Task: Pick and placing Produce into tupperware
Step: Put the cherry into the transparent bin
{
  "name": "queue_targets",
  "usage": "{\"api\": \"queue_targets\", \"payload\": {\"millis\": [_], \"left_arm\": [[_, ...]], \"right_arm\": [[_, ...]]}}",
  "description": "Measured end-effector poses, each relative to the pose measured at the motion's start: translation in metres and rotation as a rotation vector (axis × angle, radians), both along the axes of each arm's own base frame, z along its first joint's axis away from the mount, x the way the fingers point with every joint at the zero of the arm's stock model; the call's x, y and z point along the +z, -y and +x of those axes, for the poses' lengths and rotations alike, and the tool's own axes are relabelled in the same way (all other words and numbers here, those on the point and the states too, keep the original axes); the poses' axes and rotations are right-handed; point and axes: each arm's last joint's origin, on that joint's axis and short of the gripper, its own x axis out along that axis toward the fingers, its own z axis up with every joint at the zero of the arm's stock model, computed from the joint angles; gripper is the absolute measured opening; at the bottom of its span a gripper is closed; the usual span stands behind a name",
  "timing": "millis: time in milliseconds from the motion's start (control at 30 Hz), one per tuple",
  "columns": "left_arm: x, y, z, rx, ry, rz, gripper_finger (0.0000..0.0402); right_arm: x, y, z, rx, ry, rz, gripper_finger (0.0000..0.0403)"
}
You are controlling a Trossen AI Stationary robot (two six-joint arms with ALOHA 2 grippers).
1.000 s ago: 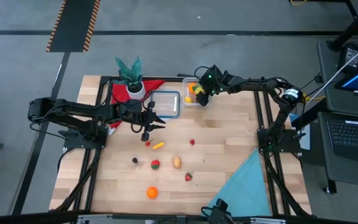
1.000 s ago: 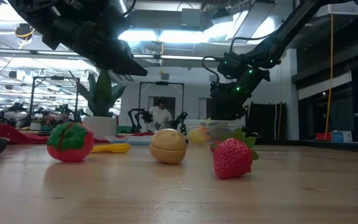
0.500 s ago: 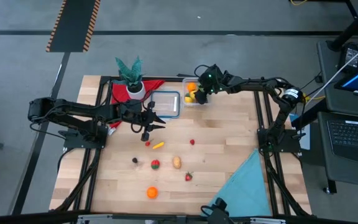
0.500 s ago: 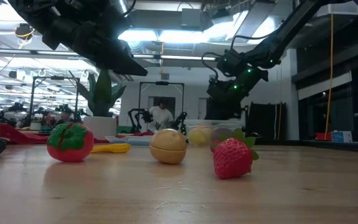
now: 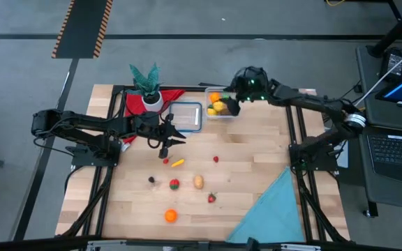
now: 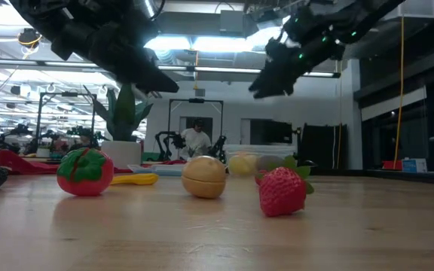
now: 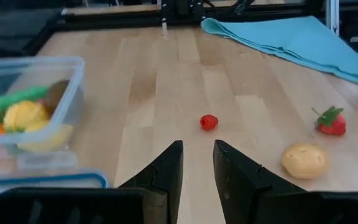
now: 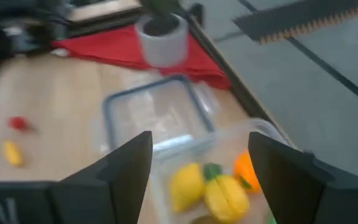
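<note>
The tupperware (image 5: pixel 223 114) stands at the table's far middle and holds orange, yellow and green produce (image 8: pixel 210 186). More produce lies on the wood: a small red piece (image 7: pixel 209 122), a potato (image 5: pixel 198 182), a strawberry (image 6: pixel 282 190), a red-and-green fruit (image 6: pixel 85 172), a yellow piece (image 5: pixel 178 163) and an orange (image 5: pixel 170 215). My right gripper (image 8: pixel 201 143) hangs open high above the tupperware, with nothing between its fingers. My left gripper (image 7: pixel 197 155) hovers left of centre, its fingers a narrow gap apart and empty.
A clear lid with a blue rim (image 5: pixel 185 116) lies just left of the tupperware. Behind it a potted plant (image 5: pixel 146 85) stands on a red cloth (image 5: pixel 132 104). A blue cloth (image 5: pixel 278 209) covers the near right corner.
My right gripper has risen from just over the tupperware and drawn back toward the table's right edge, tipping closer to level. The produce in the tupperware stays in place.
</note>
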Motion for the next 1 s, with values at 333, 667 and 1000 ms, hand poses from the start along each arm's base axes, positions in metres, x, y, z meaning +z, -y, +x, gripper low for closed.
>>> {"api": "queue_targets", "payload": {"millis": [333, 667, 1000], "left_arm": [[-0.006, 0.011, -0.012, 0.032, -0.15, -0.031, 0.0082], [0.016, 0.058, -0.05, 0.113, -0.168, -0.02, 0.0074], [0.013, 0.105, -0.072, 0.196, -0.17, -0.1, 0.0025]], "right_arm": [[-0.03, -0.072, -0.001, 0.143, 0.02, -0.09, 0.0266], [-0.048, -0.099, 0.001, 0.177, 0.052, -0.085, 0.0266], [-0.048, -0.107, 0.003, 0.191, 0.06, -0.056, 0.0266]]}}
